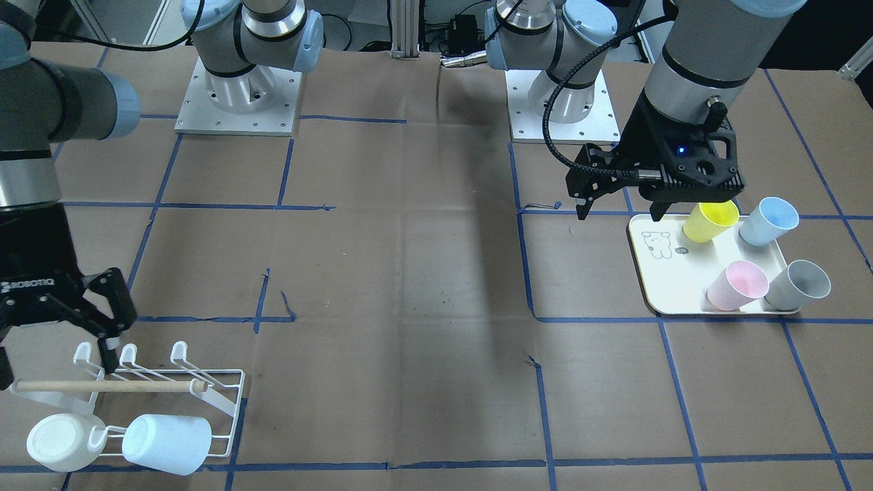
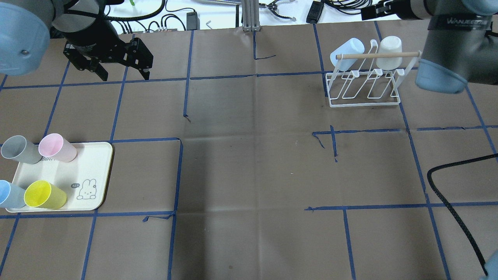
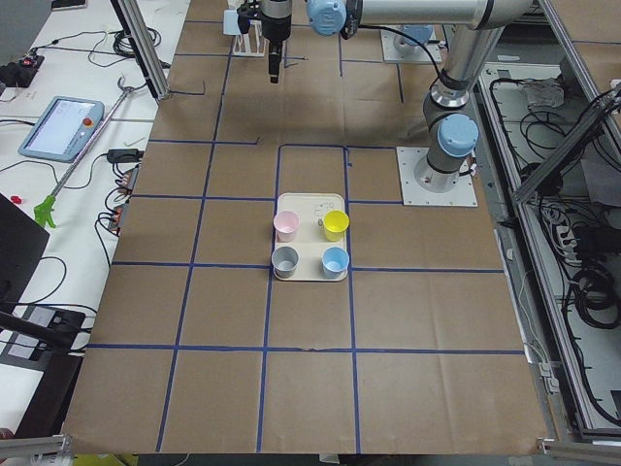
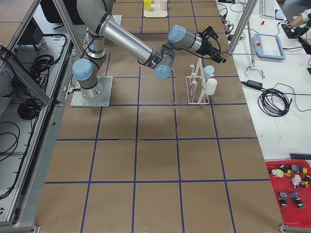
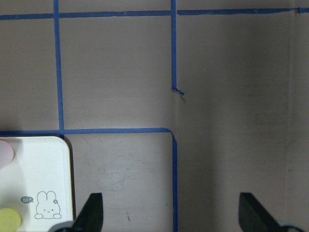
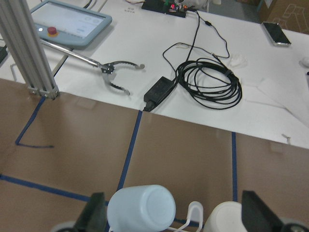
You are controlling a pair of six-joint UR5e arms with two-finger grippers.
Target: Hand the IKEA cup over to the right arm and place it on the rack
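Four IKEA cups stand on the cream bear tray (image 1: 658,276): yellow (image 1: 709,221), blue (image 1: 767,221), pink (image 1: 736,285) and grey (image 1: 796,285). They also show in the overhead view, with the yellow cup (image 2: 44,194) at the tray's near side. My left gripper (image 1: 620,213) hangs open and empty above the table, beside the tray's bear corner. Its fingertips (image 5: 94,212) are spread wide. The white wire rack (image 1: 218,392) holds a pale blue cup (image 1: 167,443) and a white cup (image 1: 65,442). My right gripper (image 1: 54,361) is open and empty well above the rack.
Brown paper with blue tape grid lines covers the table (image 2: 253,163). A black cable (image 2: 447,202) loops over the right side of it. Beyond the far table edge, past the rack, lie a cable coil (image 6: 207,79) and a teach pendant (image 6: 67,21).
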